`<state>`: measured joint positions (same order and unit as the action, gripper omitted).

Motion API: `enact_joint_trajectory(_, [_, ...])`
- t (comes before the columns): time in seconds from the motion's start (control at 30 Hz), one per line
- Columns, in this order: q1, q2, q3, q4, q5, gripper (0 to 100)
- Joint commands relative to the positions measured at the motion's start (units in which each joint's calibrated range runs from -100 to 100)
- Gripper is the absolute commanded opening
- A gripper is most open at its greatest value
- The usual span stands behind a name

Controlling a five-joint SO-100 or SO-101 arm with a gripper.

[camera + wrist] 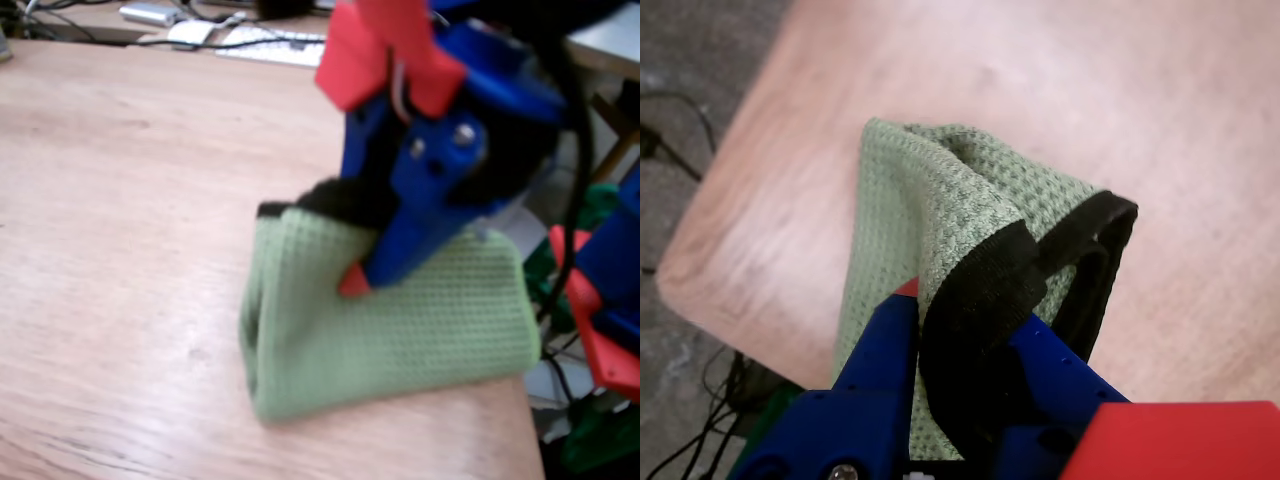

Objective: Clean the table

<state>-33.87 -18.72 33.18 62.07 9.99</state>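
Wooden table [120, 200] under gripper [345, 250] clamping green cloth [400, 330].

Setting: office / hobby lab desk, indoor. Evidence:

1. Large light reddish-brown wooden tabletop [130, 250] w/ visible grain, slight sheen, rounded corner (corner seen in wrist view [700, 270]).
2. Far edge of tabletop, fixed view: white flat keyboard [275, 45], small white device [190, 32], silver-grey flat gadget [148, 13], black cables [100, 38] running between them, i.e. computer workstation gear.
3. Blue-and-red 3D-printed plastic robot arm [440, 150] on desk; similar red/blue/green printed parts [600, 330] beside desk at right.
4. Wrist view: grey floor [680, 60] w/ loose black wires [685, 120] below table edge.
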Motion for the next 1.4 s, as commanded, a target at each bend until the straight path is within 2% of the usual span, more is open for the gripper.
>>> enact_joint_trajectory(0.0, [-9.79,-2.89,-0.1,-0.58,-0.49,1])
enact_joint_trajectory(0.07, [-11.31,-2.89,-0.1,-0.58,-2.15,1])
enact_joint_trajectory(0.17, [-11.48,-1.95,-0.2,-0.58,-9.47,1])
enact_joint_trajectory(0.3, [-10.97,-1.78,0.09,-0.58,-12.75,1])
enact_joint_trajectory(0.33, [-8.94,-1.78,4.52,-0.66,-13.24,1])
enact_joint_trajectory(0.4, [-6.74,-1.95,10.56,-0.66,-13.24,1])
enact_joint_trajectory(0.47, [-1.33,-1.86,10.94,-0.74,-13.24,1])
enact_joint_trajectory(0.53, [-0.82,-1.86,10.94,-0.9,-13.24,1])
enact_joint_trajectory(0.7, [-1.5,-0.83,11.79,-15.03,-13.24,1])
enact_joint_trajectory(1.2, [-2.68,3.03,10.85,-15.27,-12.55,2])
enact_joint_trajectory(1.37, [-2.68,3.03,10.85,-15.19,-12.55,17])
